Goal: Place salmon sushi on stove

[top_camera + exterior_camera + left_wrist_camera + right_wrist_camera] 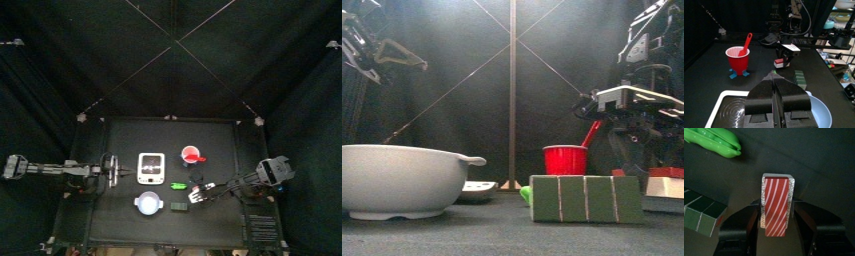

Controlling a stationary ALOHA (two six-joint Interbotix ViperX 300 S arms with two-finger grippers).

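A white bowl (pixel 402 180) looms nearest, a green block (pixel 587 198) right of it. The stove (pixel 151 168) lies beside the left gripper (pixel 122 171), jaws pressed together. The right gripper (pixel 777 218), spread wide, straddles the salmon sushi (pixel 777 203) without clamping it.

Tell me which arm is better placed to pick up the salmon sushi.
The right: its pincer stands open straddling the salmon sushi. The left pincer is shut, above the stove.
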